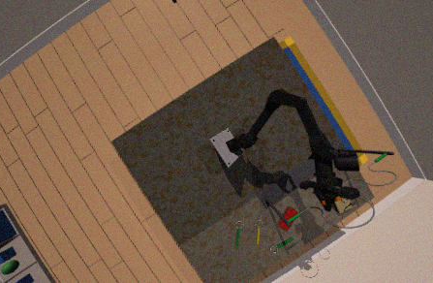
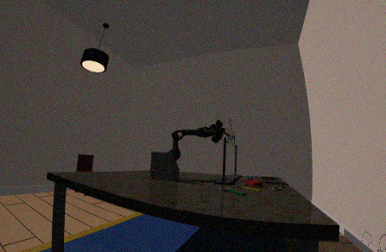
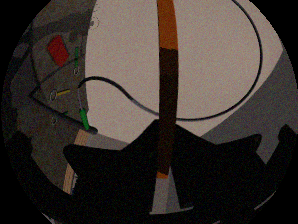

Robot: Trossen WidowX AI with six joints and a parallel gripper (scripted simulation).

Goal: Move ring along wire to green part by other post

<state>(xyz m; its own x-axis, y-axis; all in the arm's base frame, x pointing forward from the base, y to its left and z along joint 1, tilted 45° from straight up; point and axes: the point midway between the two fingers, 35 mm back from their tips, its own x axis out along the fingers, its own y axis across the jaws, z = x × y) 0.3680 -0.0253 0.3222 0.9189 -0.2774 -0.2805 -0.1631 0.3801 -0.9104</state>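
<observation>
Closed narrowly with the gripper [image 1: 331, 205] [image 2: 223, 130] [image 3: 161, 123], gripping the orange handle [image 1: 338, 199] [image 2: 227, 135] [image 3: 168, 27]. In the wrist view, running with that handle from 12 toward 6 o'clock, across the thin grey wire [image 1: 373, 209] [image 3: 200, 119]; impossible to tell whether touching. Unable to make out the ring clearly or its threading. From the handle in the top view, to be found between 1 and 2 o'clock: one green wire section [image 1: 381, 157]; at 8 o'clock, near the red block [image 1: 287, 217] [image 2: 254, 183] [image 3: 58, 50]: the other green section [image 1: 294, 218]. Lying at 8 o'clock from that block: a yellow-handled ring tool [image 1: 258, 235] [image 2: 251, 188] [image 3: 63, 93].
</observation>
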